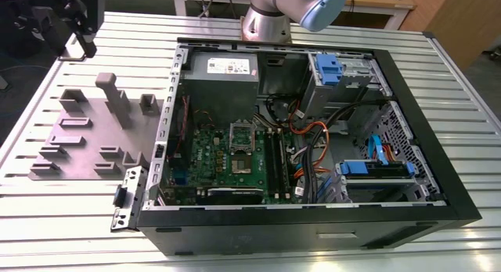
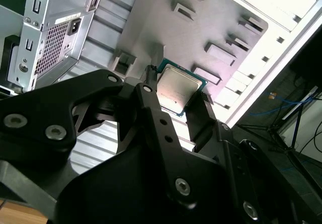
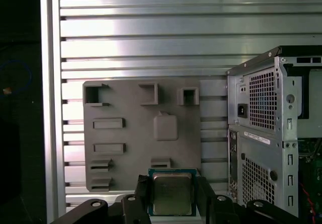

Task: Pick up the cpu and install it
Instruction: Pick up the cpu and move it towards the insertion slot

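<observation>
The black two-finger gripper (image 3: 172, 186) is clamped on the cpu (image 3: 172, 195), a small flat square chip with a silver-grey metal lid and a green rim. One finger presses on each of two opposite edges. In both wrist views the chip sits flat between the fingers (image 2: 151, 83), lid facing the cameras, not skewed as far as I can tell.

The chip is in the air, off the big grey-purple moulded plate with upright blocks (image 3: 131, 133). It hangs over the plate's edge, with the ribbed aluminium table (image 3: 151, 43) showing beyond. The rear panel of the open black-and-grey computer case (image 3: 261, 133) is just beside, to one side of the gripper. No part of the chip touches the plate or the table.

In the exterior view the case (image 1: 423, 125) lies on its side with the panel off. The large green circuit board (image 1: 234, 160) is exposed inside, and the plate is on the exterior view's left of it. The dark gripper body hangs at the far corner of the table, well apart from the board. The socket area mid-board (image 1: 239, 164) looks free, with a metal frame tipped up next to it, but I can't be sure at this angle.

Progress, my read: the pick-up is done, with a secure-looking grip. The install is not done, since the chip is outside the case and not yet over the board.
</observation>
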Controlling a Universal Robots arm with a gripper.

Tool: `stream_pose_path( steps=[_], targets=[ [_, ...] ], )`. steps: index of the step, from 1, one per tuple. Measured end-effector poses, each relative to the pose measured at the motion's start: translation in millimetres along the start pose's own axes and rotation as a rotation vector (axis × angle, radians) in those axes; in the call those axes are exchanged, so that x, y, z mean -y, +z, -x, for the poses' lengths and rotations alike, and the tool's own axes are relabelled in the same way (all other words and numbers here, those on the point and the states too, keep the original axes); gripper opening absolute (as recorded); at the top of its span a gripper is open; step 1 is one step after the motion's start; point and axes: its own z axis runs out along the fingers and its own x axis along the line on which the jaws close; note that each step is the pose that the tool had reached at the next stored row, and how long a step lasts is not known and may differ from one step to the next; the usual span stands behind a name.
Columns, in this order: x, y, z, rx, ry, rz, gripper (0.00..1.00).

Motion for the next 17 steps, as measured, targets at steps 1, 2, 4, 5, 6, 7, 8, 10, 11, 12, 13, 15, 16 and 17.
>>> stream_pose_path(
  steps=[1,2,4,5,6,7,8,10,11,12,13,15,16,17],
  targets=[
    [0.0,0.0,0.2,0.0000,0.000,0.0000,0.47],
    [0.0,0.0,0.4,0.0000,0.000,0.0000,0.47],
    [-0.2,0.0,4.0,-0.0001,0.000,-0.0001,0.47],
    [-0.2,0.1,4.2,0.0000,0.000,0.0000,0.47],
    [-0.2,0.1,4.4,0.0000,0.000,0.0000,0.47],
    [-0.2,0.0,4.6,0.0000,0.000,0.0000,0.47],
    [-0.2,0.0,4.8,-0.0001,0.000,0.0000,0.47],
    [-0.2,0.1,5.1,0.0000,0.000,0.0000,0.47],
    [-0.2,0.1,5.3,0.0000,0.000,0.0000,0.47],
    [-0.2,0.1,5.5,0.0000,0.000,0.0000,0.47],
    [-0.2,0.0,5.6,0.0000,0.000,0.0000,0.47],
    [-0.3,0.0,6.0,0.0000,0.000,0.0000,0.47],
    [-0.3,0.1,6.2,0.0000,0.000,0.0000,0.47],
    [-0.3,0.1,6.4,0.0000,0.000,0.0000,0.47]
  ],
)
